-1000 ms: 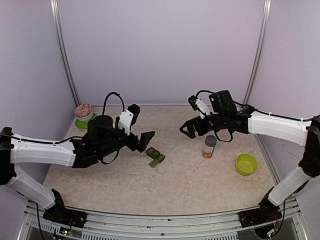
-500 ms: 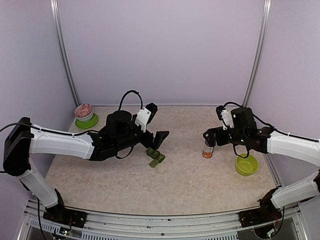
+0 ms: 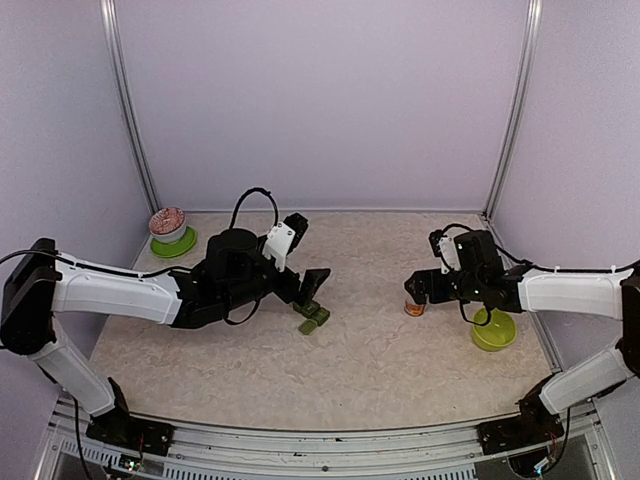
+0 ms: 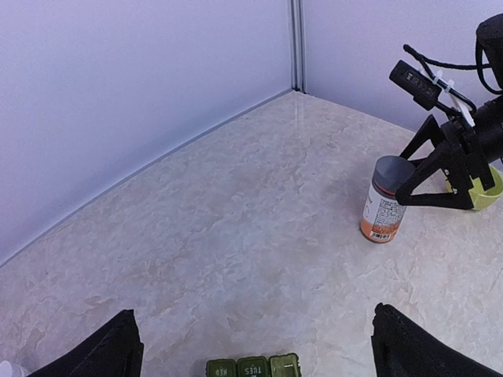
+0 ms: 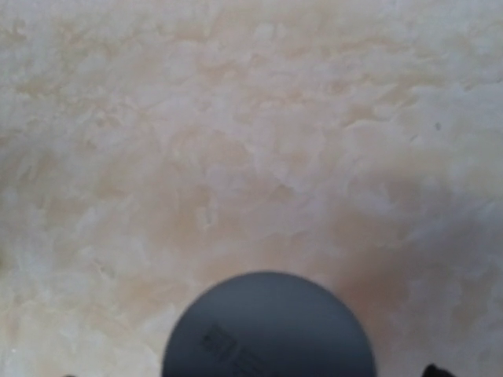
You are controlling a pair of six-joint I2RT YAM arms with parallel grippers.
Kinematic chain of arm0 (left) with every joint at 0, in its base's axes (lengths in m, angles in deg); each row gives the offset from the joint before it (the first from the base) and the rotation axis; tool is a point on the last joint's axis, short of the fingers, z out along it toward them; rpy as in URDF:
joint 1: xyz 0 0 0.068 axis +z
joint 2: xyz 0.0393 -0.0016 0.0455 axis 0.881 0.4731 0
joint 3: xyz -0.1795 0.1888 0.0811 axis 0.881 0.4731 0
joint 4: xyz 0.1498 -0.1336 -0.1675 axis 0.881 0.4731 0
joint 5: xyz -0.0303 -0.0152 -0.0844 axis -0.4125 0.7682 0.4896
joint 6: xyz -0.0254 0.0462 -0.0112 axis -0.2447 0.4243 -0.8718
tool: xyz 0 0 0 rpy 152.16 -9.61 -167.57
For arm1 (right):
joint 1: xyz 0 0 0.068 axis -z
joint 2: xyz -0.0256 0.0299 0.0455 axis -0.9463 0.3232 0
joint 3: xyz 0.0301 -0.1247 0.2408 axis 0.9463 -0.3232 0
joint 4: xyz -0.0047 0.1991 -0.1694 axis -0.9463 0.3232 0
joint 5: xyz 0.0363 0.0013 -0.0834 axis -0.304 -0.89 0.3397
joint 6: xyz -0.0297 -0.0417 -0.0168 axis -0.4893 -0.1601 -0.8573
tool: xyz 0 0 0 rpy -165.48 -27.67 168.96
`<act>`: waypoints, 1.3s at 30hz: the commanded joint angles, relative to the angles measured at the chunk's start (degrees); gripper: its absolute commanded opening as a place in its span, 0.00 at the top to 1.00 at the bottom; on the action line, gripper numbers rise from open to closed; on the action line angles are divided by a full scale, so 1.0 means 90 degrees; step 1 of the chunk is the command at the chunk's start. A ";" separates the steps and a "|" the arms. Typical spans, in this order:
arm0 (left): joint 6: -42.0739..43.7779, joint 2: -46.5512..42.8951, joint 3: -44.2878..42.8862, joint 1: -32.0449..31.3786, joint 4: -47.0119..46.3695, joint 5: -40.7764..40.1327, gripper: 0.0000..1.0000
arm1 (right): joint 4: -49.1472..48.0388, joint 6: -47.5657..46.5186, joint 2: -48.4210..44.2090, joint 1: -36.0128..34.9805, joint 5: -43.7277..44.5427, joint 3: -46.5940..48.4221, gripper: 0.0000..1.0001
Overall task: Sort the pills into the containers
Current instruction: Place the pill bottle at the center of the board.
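The containers [image 3: 313, 317], a dark green strip of three lidded squares, lie mid-table; in the left wrist view the containers [image 4: 253, 367] sit at the bottom edge. My left gripper [image 3: 310, 290] hovers open high above the table, its fingers [image 4: 110, 353] wide apart and empty. An orange pill bottle [image 4: 385, 206] with a grey cap [image 5: 267, 326] stands upright to the right. My right gripper [image 3: 420, 290] is down over that cap, jaws open on either side of it, not touching. No loose pills show.
A lime-green bowl [image 3: 493, 330] sits just right of the bottle, under the right forearm. At the back left a green dish holds a reddish round thing [image 3: 168, 224]. Purple walls close in the table behind and at both sides.
My right gripper has swung right and dropped down over the bottle's cap. The left gripper moved out toward the containers, then drew back a little and lower over them.
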 commanded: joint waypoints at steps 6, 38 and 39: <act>-0.0107 -0.0291 0.0313 -0.0028 -0.0116 -0.0350 0.01 | -0.0408 0.0002 0.0684 0.0072 0.0323 0.0137 0.36; -0.0724 -0.0362 0.0307 0.0312 -0.0012 -0.0359 0.01 | -0.1543 -0.1752 0.2636 -0.1338 -0.0521 0.1704 0.56; -0.0715 -0.0389 0.0352 0.0321 -0.0016 -0.0347 0.01 | -0.1531 -0.1784 0.2736 -0.1415 -0.0506 0.1801 0.56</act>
